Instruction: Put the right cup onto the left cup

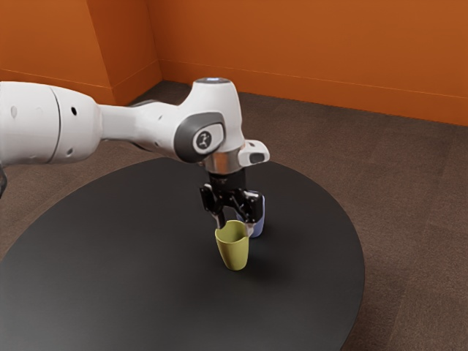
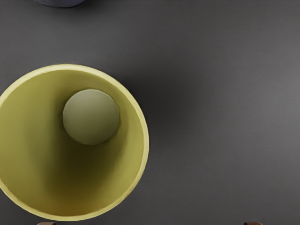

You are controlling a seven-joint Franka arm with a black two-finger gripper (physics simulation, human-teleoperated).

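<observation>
Jaws spread, holding nothing, near the rim of an upright yellow plastic-looking cup [image 1: 234,253], off-centre beneath them; a blue-violet cup [image 1: 259,221] stands beyond them. We seem to be lining up the grasp; next, we should centre, lower and close.

Orange walls [image 1: 307,51] and brown carpet [image 1: 409,190] show an indoor room.

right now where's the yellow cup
In the exterior view, the yellow cup stands upright on the black table, just below the open gripper, nearer the camera than the bluish cup and slightly to that cup's left.
</observation>
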